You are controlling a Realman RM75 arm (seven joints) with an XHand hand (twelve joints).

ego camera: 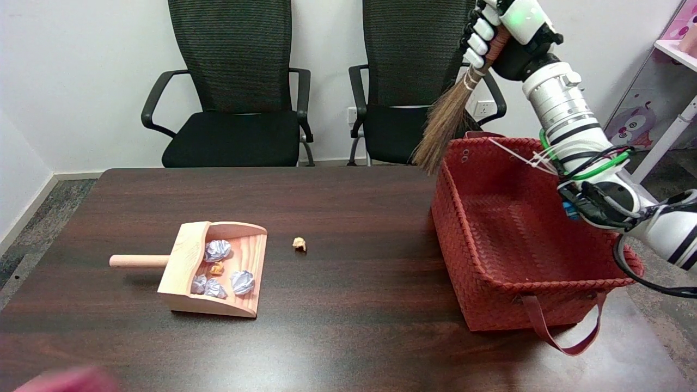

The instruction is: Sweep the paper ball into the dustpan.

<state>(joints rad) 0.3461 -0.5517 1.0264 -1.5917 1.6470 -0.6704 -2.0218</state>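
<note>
1. Nearest the camera, at the lower left corner, a blurred pink shape (65, 380) intruded; what it was could not be told.
2. On the dark wooden bench (348, 337), left of centre, lay a wooden dustpan (188, 256) with its round handle pointing left and its open mouth facing right; several crumpled bluish paper balls (242, 282) and a small tan scrap sat inside it.
3. Just right of the dustpan's mouth, apart from it, a small tan paper ball (299, 244) rested on the bare bench.
4. Over at the right stood a red woven basket (490, 305), with a strap handle hanging over its near side.
5. Above the basket's far left corner, the right hand (486, 34) was clamped around the handle of a straw broom (444, 125), whose bristles hung down and leftward, clear of the bench.
6. Behind the bench stood two black office chairs (234, 114) against a white wall.
</note>
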